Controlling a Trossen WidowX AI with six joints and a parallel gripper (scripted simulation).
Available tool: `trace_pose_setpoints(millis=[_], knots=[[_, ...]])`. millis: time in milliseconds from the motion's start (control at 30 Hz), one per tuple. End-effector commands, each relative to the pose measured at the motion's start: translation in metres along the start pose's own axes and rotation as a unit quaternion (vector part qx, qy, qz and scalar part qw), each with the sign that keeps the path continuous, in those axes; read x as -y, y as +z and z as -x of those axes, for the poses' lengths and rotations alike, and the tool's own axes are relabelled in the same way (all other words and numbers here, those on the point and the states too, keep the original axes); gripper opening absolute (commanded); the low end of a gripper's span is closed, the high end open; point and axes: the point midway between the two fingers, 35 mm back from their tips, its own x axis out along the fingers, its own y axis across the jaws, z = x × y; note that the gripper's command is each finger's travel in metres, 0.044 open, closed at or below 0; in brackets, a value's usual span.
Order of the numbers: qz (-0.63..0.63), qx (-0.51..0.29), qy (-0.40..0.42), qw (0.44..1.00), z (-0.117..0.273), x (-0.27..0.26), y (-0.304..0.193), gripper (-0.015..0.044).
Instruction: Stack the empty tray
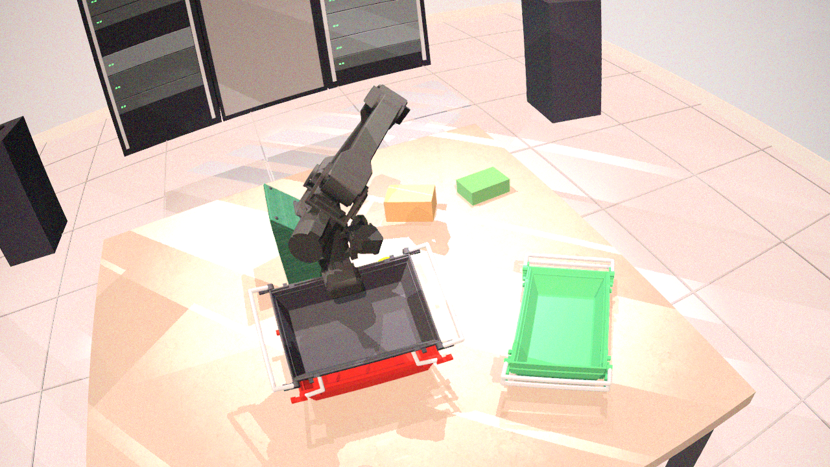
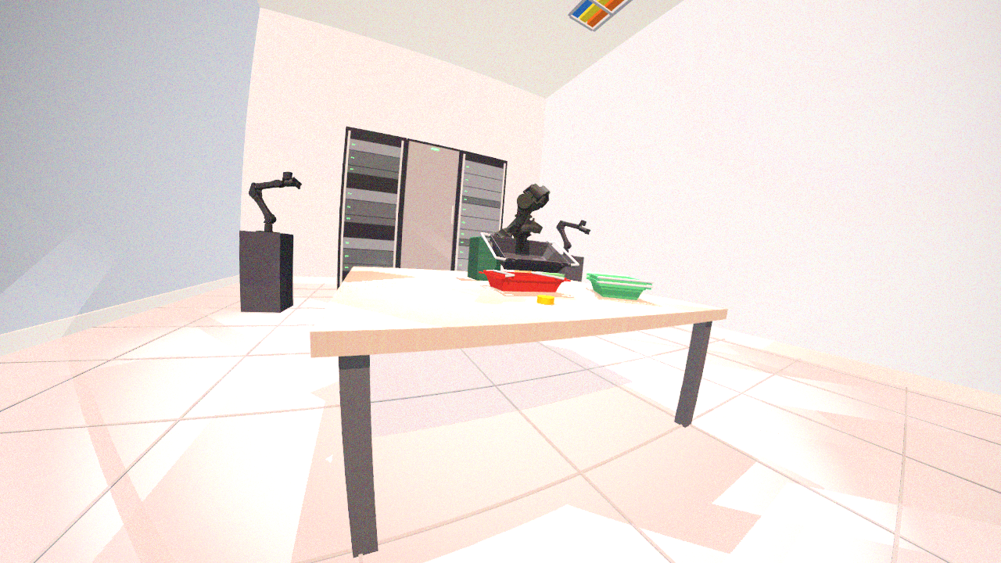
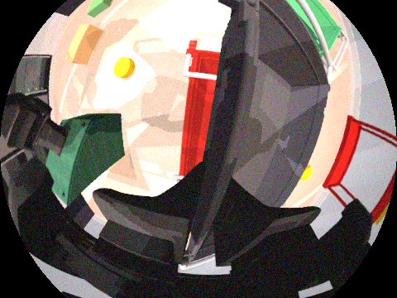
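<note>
Near edge: In the exterior view, a yellow disc (image 2: 546,299) (image 3: 306,173) lies on the tabletop (image 1: 203,429) (image 2: 433,318) (image 3: 161,103), between the near edge and the red tray.
Red tray: The loaded red tray (image 1: 371,380) (image 2: 525,281) (image 3: 194,124) stands inward from the near edge, mostly covered in the top view. White bar sections reach in over its ends; its blocks cannot be made out.
Black tray: The empty black tray (image 1: 359,325) (image 2: 532,266) (image 3: 277,83) hangs above the red one, apart from it, its own white bars spread outward at both short ends.
Pincer: The gripper (image 1: 342,284) (image 2: 521,246) (image 3: 208,167) is clamped on the black tray's long wall toward the far edge.
Right edge: A green tray (image 1: 608,325) (image 2: 619,285) (image 3: 327,25) sits alongside, well apart from the red tray.
Behind the trays: A second yellow disc (image 1: 384,259) (image 3: 124,67) shows past the black tray's rim.
Dark green block: The slanted piece (image 1: 278,232) (image 2: 482,259) (image 3: 99,141) stands toward the far-left corner.
Far-right corner: An orange block (image 1: 409,203) (image 3: 84,43) and a green block (image 1: 482,185) (image 3: 99,6) lie toward it, the green one closer.
Beyond the far edge: Equipment cabinets (image 1: 264,55) (image 2: 430,202) line the wall.
</note>
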Motion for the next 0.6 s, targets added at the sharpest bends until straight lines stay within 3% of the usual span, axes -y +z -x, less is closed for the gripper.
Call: trace_pose_setpoints(millis=[0, 567], knots=[[-0.001, 0.001, -0.011, 1.000, -0.001, 0.001, 0.000, 0.0000], [-0.001, 0.002, -0.011, 1.000, -0.018, -0.006, 0.000, 0.0000]])
